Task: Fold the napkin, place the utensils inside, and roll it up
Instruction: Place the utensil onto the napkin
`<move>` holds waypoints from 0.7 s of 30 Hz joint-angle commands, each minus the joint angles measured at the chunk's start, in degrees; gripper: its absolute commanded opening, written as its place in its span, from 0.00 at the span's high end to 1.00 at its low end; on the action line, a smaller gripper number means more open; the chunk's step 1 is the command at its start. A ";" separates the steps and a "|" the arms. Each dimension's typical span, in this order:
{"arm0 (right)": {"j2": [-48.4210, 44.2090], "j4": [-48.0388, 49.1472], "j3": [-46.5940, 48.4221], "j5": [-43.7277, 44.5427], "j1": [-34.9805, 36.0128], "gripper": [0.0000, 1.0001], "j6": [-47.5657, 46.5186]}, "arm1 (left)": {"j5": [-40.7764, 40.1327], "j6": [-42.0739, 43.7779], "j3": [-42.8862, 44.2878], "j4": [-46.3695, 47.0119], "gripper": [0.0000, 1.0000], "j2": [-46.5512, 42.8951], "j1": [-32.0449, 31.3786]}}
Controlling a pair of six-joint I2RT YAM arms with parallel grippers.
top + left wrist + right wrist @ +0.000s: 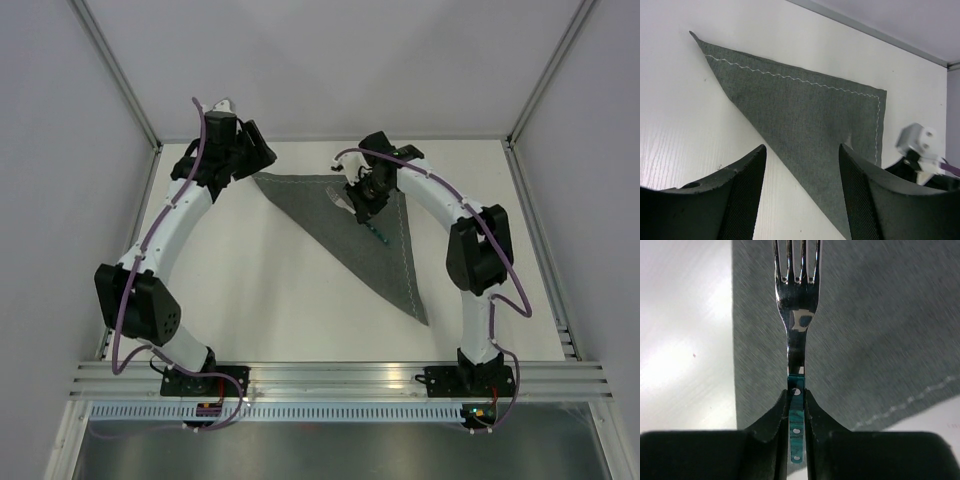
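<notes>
Dark grey cloth lies flat on the white table (pixel 260 290): this is the napkin (pixel 390 265), folded corner to corner into a triangle. Its long folded edge runs from the far left corner down towards the near right, and a pale stitched line (pixel 790 77) wavers along the two hemmed sides. From where I stand it sits in the far half of the table, more on the right arm's side than the left's.

The right gripper (pixel 796 396) is over the far part of the napkin, not far from its square corner. Its jaws are pinched almost together on the fork (pixel 796 340). They clamp the slim teal-green handle just below where it meets the silver neck, and the riveted end of the handle runs back between the fingers. The tines point away from the gripper, out over the cloth, with one edge of the napkin and bare table off to the side. I cannot tell whether the fork touches the fabric or hangs just above it.

The left gripper (pixel 802 150) is at the napkin's far left corner, up by the back wall. Its two dark fingers (pixel 747 195) stand well apart with nothing between them. Through the gap I see the folded edge of the napkin and the white tabletop beside it. It has hold of nothing.
</notes>
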 commanded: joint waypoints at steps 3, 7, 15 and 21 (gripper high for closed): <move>7.41 -3.00 9.91 -0.23 4.38 1.00 8.75 | 1.20 1.44 -3.75 0.76 0.34 -8.98 0.35; 13.29 -3.27 15.00 -0.59 6.05 1.00 10.87 | 0.93 1.97 -5.60 -0.03 0.33 -12.41 0.44; 17.34 -1.68 18.00 0.29 7.98 0.99 13.24 | 0.93 2.84 -7.45 -0.91 0.32 -15.58 0.44; 19.63 -2.04 20.90 0.91 8.86 1.00 15.53 | 0.93 3.11 -8.33 -1.00 0.31 -15.67 0.61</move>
